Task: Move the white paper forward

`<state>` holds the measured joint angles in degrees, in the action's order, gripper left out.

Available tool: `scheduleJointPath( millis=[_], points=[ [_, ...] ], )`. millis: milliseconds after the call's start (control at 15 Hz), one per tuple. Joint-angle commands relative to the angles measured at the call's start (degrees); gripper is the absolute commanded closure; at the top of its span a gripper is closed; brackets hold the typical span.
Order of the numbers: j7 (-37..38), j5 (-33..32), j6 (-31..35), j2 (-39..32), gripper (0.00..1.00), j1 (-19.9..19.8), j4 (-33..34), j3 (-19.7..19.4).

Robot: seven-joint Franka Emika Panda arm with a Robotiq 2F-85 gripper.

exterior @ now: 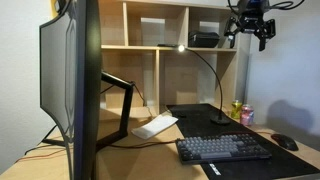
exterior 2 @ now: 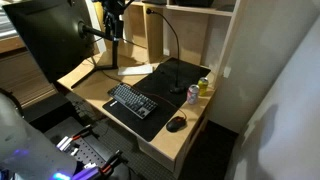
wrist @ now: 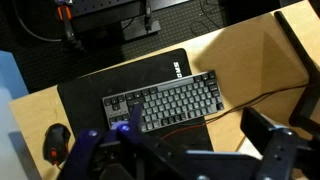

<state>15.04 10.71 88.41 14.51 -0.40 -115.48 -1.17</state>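
Observation:
The white paper (exterior: 155,126) lies flat on the wooden desk between the monitor stand and the black keyboard (exterior: 225,149). It also shows in an exterior view (exterior 2: 137,70) at the far edge of the black desk mat. My gripper (exterior: 250,28) hangs high above the desk near the shelf top, open and empty, well apart from the paper. In the wrist view its two fingers (wrist: 180,150) stand wide apart above the keyboard (wrist: 165,100). I cannot clearly make out the paper in that view.
A large monitor (exterior: 70,80) on an arm stands beside the paper. A gooseneck lamp (exterior: 221,120) sits on the black mat, two cans (exterior: 240,112) and a mouse (exterior: 287,143) on the wood beside it. Wooden shelves (exterior: 150,60) back the desk. A red cable (wrist: 250,100) crosses the wood.

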Motion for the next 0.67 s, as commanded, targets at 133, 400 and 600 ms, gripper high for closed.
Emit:
scheduleJointPath(
  millis=[133,400,600],
  points=[
    [0.41,6.60,5.47,-3.09,0.00,1.74,-2.11,2.47],
    [2.71,19.34,21.80,-7.47,0.00,5.58,-4.43,7.00],
    [3.74,18.41,24.14,-8.15,0.00,6.40,-3.80,7.62]
  ],
)
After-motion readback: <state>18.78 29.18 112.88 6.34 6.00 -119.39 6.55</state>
